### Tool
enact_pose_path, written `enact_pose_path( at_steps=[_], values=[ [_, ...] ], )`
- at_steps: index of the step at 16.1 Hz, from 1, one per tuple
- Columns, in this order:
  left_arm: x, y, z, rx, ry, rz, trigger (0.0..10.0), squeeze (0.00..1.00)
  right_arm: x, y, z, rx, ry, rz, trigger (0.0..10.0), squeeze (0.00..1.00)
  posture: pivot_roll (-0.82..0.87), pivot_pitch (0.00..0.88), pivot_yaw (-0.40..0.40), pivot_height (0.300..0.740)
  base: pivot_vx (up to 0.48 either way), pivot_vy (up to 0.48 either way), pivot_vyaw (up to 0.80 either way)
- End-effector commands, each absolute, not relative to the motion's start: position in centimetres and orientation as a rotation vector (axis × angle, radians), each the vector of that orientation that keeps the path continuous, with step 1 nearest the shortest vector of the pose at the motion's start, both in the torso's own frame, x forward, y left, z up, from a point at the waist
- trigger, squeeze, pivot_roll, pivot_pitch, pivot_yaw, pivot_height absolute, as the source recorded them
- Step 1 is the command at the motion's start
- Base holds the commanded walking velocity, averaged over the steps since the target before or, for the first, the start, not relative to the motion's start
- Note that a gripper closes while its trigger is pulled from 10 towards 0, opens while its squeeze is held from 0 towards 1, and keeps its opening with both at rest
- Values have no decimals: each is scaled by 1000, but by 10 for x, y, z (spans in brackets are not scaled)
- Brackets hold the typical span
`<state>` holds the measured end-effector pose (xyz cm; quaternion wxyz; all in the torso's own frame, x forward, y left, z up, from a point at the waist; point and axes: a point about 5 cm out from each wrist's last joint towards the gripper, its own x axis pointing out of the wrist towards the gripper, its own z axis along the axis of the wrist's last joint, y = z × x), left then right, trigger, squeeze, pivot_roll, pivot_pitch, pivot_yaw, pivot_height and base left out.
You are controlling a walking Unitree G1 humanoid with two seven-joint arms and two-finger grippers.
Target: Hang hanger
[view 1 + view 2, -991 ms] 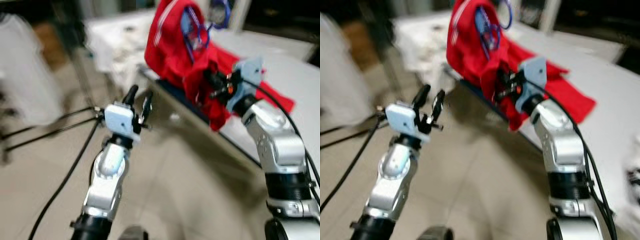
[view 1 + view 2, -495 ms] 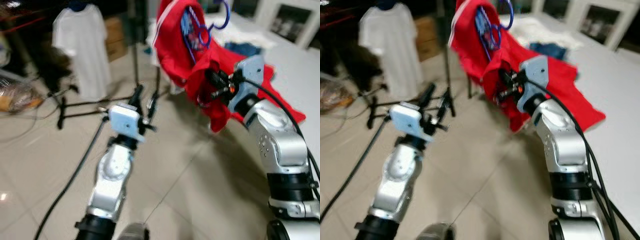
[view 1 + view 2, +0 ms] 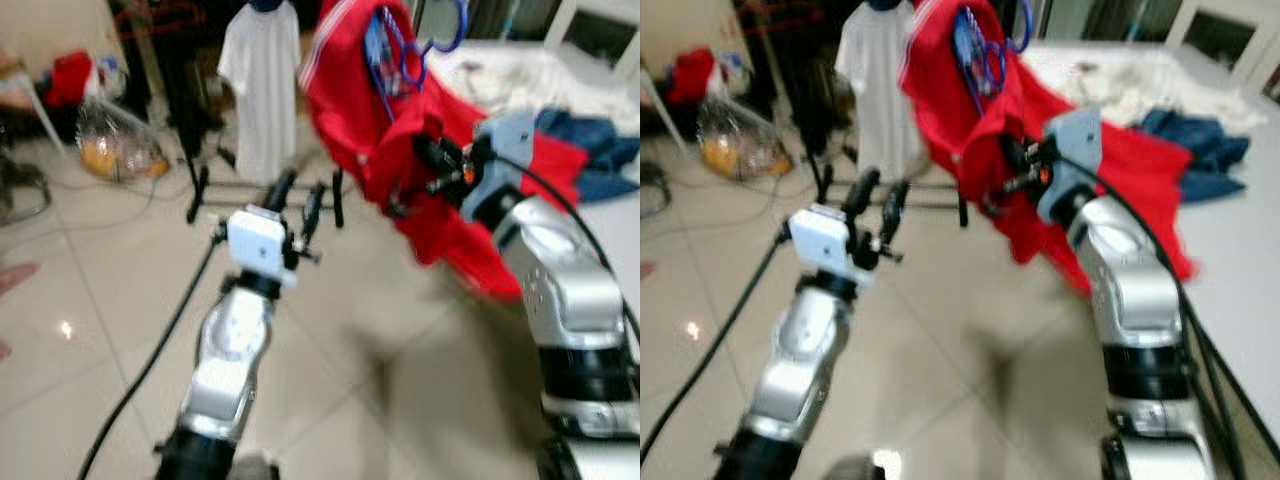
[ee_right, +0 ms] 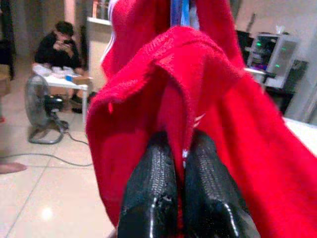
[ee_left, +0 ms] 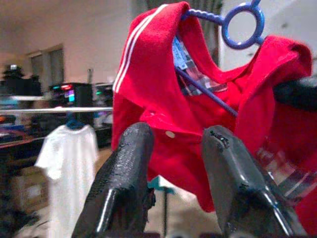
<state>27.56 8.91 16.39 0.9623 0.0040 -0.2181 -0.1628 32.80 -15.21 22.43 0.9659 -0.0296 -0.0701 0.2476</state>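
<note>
A red jacket (image 3: pixel 350 90) with white stripes hangs on a blue hanger (image 3: pixel 445 25) whose round hook sticks up above the collar. My right gripper (image 3: pixel 425 170) is raised at mid-right and shut on a fold of the jacket's red fabric (image 4: pixel 168 99). My left gripper (image 3: pixel 298 195) is held up in front of me, open and empty, a little short of the jacket (image 5: pixel 163 94). Beyond it stands a dark clothes rack (image 3: pixel 200 110) with a white T-shirt (image 3: pixel 262 80) hanging on it.
A white table (image 3: pixel 1240 240) with blue clothing (image 3: pixel 590 150) and pale cloth lies at the right. A plastic bag (image 3: pixel 120 145) and red items sit on the tiled floor at back left. A person (image 4: pixel 62 44) sits at a small table beside a floor fan (image 4: pixel 42 111).
The camera has swung left: the table slid off to the right and the rack with the white T-shirt came closer to centre. Both arms keep their pose, the right still gripping the jacket.
</note>
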Motion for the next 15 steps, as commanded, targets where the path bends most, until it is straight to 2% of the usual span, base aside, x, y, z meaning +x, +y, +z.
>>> enact_pose_path(
  at_steps=[1,5,7,9,11,13,15],
  values=[
    [275,87,165,11,-446,-334,10000,0,326,-156,237,-58,-195,486,10000,0,57,16,-34,740,0,0,0],
    [275,86,165,11,-447,-332,10000,0,333,-173,247,-111,-242,306,10000,0,57,17,-33,740,0,0,0],
    [275,87,162,8,-437,-332,10000,0,329,-165,246,-101,-225,385,10000,0,57,17,-33,740,0,0,0],
    [276,91,152,-21,-386,-310,10000,0,320,-145,223,-120,-151,512,10000,0,57,17,-33,740,0,0,0],
    [278,97,138,-53,-323,-275,10000,0,318,-138,197,-99,-90,506,10000,0,56,16,-32,740,0,0,0],
    [277,107,105,-36,-206,-236,10000,0,308,-130,146,-99,11,490,10000,0,62,15,-35,740,0,0,0],
    [275,109,94,-21,-170,-233,10000,0,303,-127,134,-96,29,494,10000,0,62,15,-35,740,0,0,0]
  ],
)
